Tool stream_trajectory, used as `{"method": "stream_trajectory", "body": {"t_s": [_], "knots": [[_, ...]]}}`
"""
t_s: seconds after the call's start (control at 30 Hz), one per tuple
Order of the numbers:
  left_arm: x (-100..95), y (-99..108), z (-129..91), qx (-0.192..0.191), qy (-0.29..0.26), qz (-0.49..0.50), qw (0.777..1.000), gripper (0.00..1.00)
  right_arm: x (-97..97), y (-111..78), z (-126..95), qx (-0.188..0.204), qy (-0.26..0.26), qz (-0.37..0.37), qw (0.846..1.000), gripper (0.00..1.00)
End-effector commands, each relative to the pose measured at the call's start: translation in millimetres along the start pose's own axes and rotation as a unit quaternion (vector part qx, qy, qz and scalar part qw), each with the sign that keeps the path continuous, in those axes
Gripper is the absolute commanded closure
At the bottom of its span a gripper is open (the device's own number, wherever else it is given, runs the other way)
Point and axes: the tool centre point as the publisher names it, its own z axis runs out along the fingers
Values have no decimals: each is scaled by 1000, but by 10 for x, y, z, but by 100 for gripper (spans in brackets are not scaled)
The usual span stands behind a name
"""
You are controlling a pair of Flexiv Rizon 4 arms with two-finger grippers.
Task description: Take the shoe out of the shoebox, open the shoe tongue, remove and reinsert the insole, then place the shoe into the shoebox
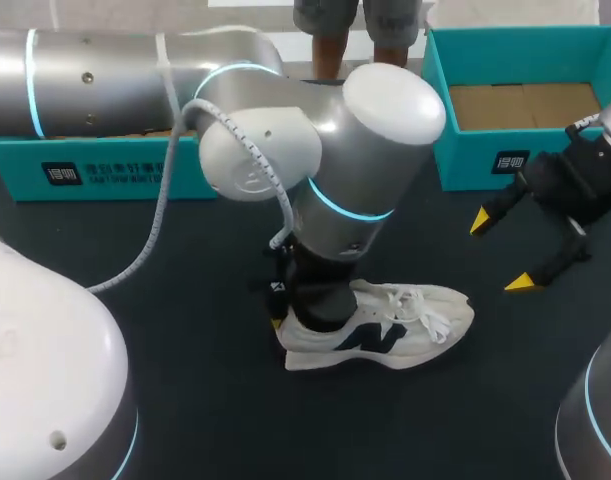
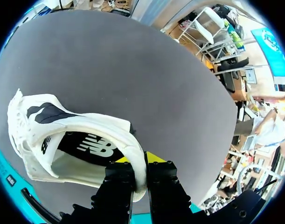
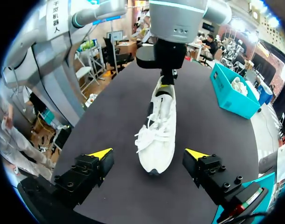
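One shoe (image 1: pixel 385 325) sits heel-clamped in left gripper (image 2: pixel 140 161).

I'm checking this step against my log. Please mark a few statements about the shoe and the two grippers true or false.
1. The shoe stands on its sole on the table. True.
2. The left gripper is open and clear of the shoe. False: it is shut on the shoe's heel collar.
3. The right gripper is open and holds nothing. True.
4. The laces have been pulled out of the shoe. False: they are threaded in it.
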Motion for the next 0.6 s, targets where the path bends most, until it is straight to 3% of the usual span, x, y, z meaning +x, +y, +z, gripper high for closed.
{"method": "stream_trajectory", "body": {"t_s": [0.03,0.33,0.37,0.4,0.43,0.47,0.6], "knots": [[-106,-65,118,-6,3,-4,1000,100,2,0,7,1,0,0,1000,0],[-169,-62,223,-7,11,-25,1000,99,2,0,7,1,0,0,1000,0],[-168,-66,235,-7,11,-25,1000,85,2,0,7,1,0,0,1000,0],[-165,-72,240,-7,11,-25,1000,64,2,0,7,1,0,0,1000,0],[-159,-78,239,-5,12,-28,1000,52,2,0,7,1,0,0,1000,0],[-151,-83,231,-5,11,-28,1000,0,2,0,7,1,0,0,1000,0],[-108,-111,99,-16,-1,-35,999,0,2,0,7,1,0,0,1000,0]]}}
